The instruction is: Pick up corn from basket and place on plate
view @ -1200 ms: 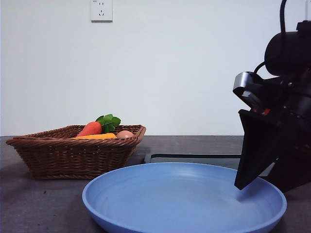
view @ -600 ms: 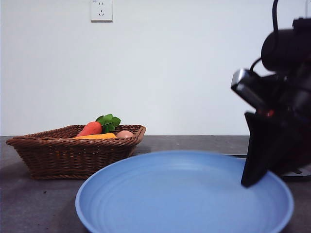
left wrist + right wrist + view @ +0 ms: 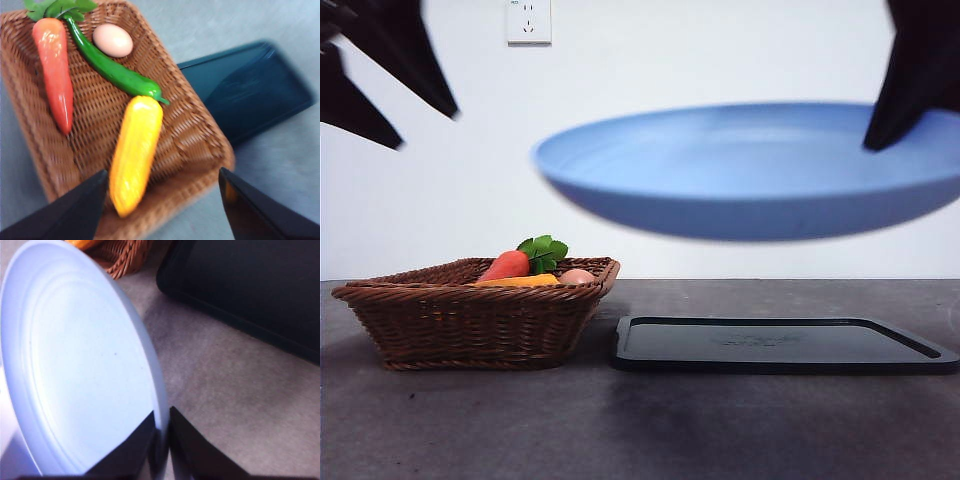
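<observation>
The corn, a long orange-yellow cob, lies in the brown wicker basket near its rim; the front view shows only a sliver of the corn above the basket. My left gripper hovers open above the basket, with the corn below and between its jaws, untouched. In the front view the left gripper shows at the top left. My right gripper is shut on the rim of the light-blue plate. The plate hangs tilted high in the air, with the right gripper at the top right.
A red-orange carrot, a green pepper and a pinkish egg share the basket with the corn. A flat black tray lies on the grey table right of the basket, below the lifted plate.
The right gripper has lifted the plate off the table and high into the air, uncovering the black tray. The left gripper has come into view at the top left.
</observation>
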